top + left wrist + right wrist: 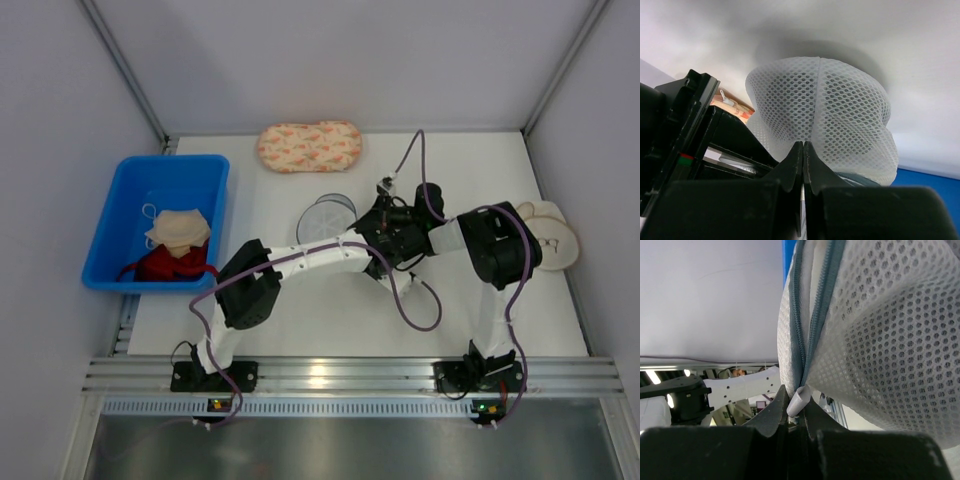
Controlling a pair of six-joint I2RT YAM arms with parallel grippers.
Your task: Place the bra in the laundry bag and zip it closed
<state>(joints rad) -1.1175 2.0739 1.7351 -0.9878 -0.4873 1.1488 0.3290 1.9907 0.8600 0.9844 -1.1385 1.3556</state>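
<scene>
A white table (pixel 300 320) is seen from above, with both arms reaching from its near edge toward the middle. The left arm (pixel 300 262) is bent to the right and the right arm (pixel 505 245) to the left, so that the wrists meet just right of centre. A blue bin (pixel 175 161) is set at the left edge, and a beige cloth (pixel 180 228) is piled in it over a red cloth (pixel 165 265). A peach patterned pouch (pixel 310 147) is laid at the far middle, well apart from the arms, and a beige bra (pixel 555 235) lies at the right edge. The laundry bag (pixel 325 220) is found at the centre of the table, just left of the wrists, and is held from both sides. The left gripper (pixel 803 150) is seen with its jaws pressed together on a fold of the white mesh. The right gripper (pixel 796 407) is clamped on a small white tab (pixel 796 401) at the bag's edge. Two blue-grey bands of the zip (pixel 799 315) run down the mesh and meet just above that tab. Whether the zip is closed cannot be told. A dark patch is glimpsed beneath the mesh in the left wrist view. This is not the bra.
</scene>
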